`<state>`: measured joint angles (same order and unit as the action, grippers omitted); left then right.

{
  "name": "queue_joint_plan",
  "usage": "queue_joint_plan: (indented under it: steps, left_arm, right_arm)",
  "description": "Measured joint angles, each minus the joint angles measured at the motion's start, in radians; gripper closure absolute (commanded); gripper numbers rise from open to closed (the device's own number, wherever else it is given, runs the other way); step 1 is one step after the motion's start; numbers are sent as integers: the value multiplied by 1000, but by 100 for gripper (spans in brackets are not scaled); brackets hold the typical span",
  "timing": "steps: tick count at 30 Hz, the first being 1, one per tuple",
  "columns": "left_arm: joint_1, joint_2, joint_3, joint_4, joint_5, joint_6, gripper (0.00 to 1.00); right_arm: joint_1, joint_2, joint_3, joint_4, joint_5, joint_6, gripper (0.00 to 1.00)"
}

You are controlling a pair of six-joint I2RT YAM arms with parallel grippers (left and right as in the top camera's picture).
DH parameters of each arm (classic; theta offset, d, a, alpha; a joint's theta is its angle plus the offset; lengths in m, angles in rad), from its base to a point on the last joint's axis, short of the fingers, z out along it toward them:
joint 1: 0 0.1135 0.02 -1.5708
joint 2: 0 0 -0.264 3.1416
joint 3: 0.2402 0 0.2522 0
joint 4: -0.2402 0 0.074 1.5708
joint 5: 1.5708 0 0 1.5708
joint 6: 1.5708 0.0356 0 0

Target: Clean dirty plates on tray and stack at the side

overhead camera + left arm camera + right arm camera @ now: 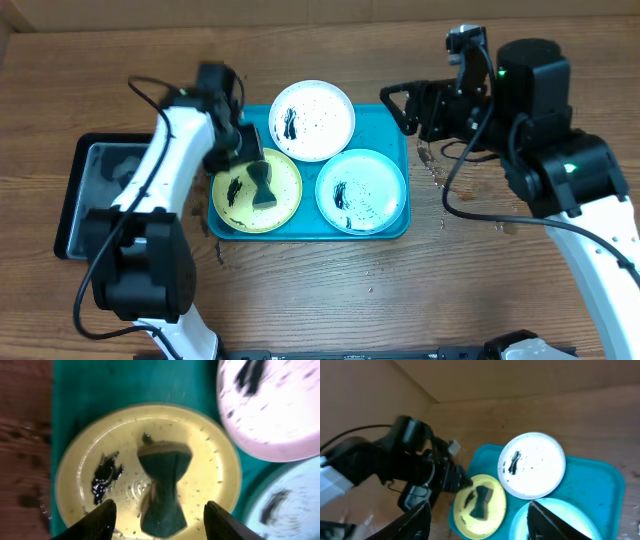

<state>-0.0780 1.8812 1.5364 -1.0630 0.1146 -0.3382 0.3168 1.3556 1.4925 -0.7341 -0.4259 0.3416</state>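
Note:
The turquoise tray [300,230] holds three smeared plates: white [325,120] at the back, yellow-green [285,175] front left, aqua [375,185] front right. A dark green sponge [263,186], pinched like a bow tie, lies on the yellow-green plate beside a black smear [235,192]. My left gripper [248,160] hovers open over this plate; in the left wrist view its fingers [159,507] straddle the sponge [162,490] without touching it. My right gripper [398,108] is open and empty above the tray's back right corner.
A smaller black glossy tray [75,215] sits left of the turquoise one, under my left arm. Dark specks [435,170] lie on the wooden table right of the tray. A wall edges the table at the back.

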Motion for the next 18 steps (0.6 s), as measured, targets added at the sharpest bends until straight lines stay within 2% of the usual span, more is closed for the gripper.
queue_joint_plan:
  steps: [1, 3, 4, 7, 9, 11, 12, 14, 16, 18]
  left_arm:
    - [8, 0, 45, -26, 0, 0, 41]
    - [24, 0, 127, -68, 0, 0, 37]
    - [34, -2, 167, -84, 0, 0, 33]
    - [70, -13, 256, -123, 3, 3, 10]
    - [96, -26, 288, -133, 6, -4, 0]
    - [125, -43, 304, -150, 8, -3, 0]
    - [137, -48, 306, -159, 8, -4, 0]
    - [153, -51, 307, -183, 6, -4, 0]
    - [156, -50, 306, -202, 3, -4, 0]
    - [156, -50, 307, -218, -3, -4, 0]
  right_arm:
    - [7, 13, 0, 4, 1, 8, 39]
    - [23, 50, 0, 0, 4, 24, 47]
    - [34, 79, 2, -14, 4, 28, 48]
    - [72, 176, 35, -109, 5, 31, 48]
    - [93, 266, 108, -243, 5, 19, 48]
    - [109, 368, 225, -390, 16, -3, 48]
    - [111, 398, 264, -418, 24, -5, 41]
    - [124, 468, 355, -456, 51, -10, 15]
    - [137, 500, 386, -426, 68, -24, 14]
    - [166, 523, 392, -385, 88, -33, 25]
